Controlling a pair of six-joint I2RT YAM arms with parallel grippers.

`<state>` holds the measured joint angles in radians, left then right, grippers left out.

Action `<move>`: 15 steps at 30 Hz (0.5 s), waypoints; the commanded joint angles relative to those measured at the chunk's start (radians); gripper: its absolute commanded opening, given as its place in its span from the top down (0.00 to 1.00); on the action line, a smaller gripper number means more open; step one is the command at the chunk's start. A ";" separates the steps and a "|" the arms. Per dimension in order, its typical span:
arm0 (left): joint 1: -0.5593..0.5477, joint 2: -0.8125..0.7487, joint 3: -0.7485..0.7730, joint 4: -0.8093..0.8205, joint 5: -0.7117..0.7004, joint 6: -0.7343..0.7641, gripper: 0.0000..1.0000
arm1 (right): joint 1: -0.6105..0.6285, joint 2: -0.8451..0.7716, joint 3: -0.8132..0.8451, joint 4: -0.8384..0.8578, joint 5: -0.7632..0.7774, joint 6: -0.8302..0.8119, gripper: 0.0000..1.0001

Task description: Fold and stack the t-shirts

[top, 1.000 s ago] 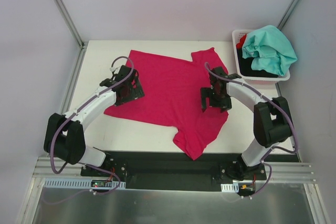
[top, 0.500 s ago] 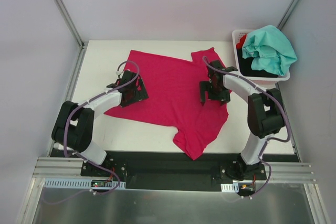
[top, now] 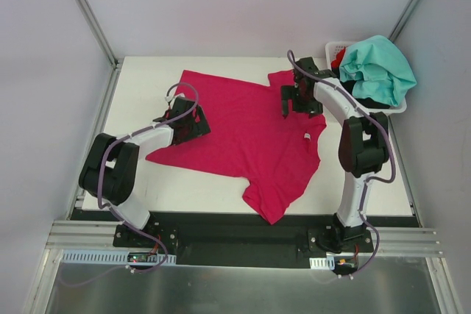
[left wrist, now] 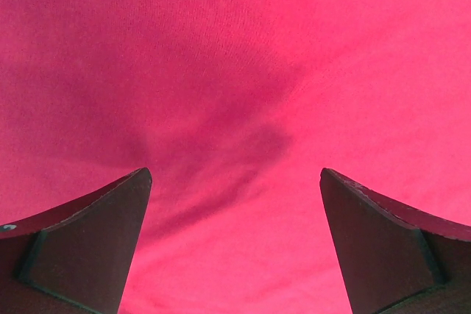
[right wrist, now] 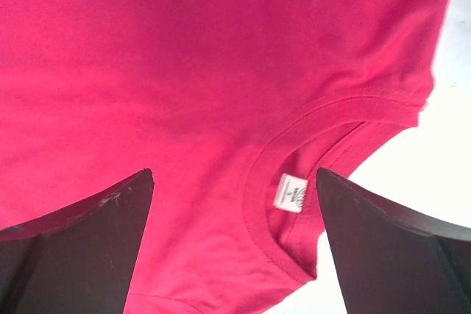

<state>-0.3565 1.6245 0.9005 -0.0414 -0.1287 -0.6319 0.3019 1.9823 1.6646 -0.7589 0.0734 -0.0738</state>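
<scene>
Jaws on both arms stand wide apart, with nothing between them. Nearest me, one lobe of the magenta t-shirt [top: 243, 137] trails toward the near edge of the table [top: 140, 86], so the cloth lies skewed and not squared up. A little farther in, the left gripper [top: 188, 124] hangs low over the shirt's left part. Its wrist view shows only plain rumpled fabric and no hem. If it closes there, I'd expect it to pinch a ridge mid-panel and bunch the shirt instead of lifting an edge.

Farther right, the right gripper [top: 298, 97] hovers over the collar [right wrist: 257, 182] and its white label [right wrist: 291, 193]. A bite there may catch only one layer of the neckband, and the fold would then go crooked. At the far right, the basket [top: 333, 79] sits just beside that arm, with the teal t-shirt [top: 379, 68] drooping over its rim. A wide swing could nudge the basket or snag that shirt.
</scene>
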 commanded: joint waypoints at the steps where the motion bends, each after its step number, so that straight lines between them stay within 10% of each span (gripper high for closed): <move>1: 0.016 0.032 -0.021 0.038 0.015 0.015 0.01 | -0.067 0.042 0.050 -0.022 0.023 -0.035 0.04; 15: 0.014 -0.098 -0.164 0.009 -0.002 -0.017 0.01 | -0.155 0.234 0.222 -0.017 -0.115 -0.015 0.04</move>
<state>-0.3511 1.5612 0.7719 0.0528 -0.1211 -0.6426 0.1345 2.1750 1.8221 -0.7582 0.0284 -0.0902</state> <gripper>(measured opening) 0.991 0.962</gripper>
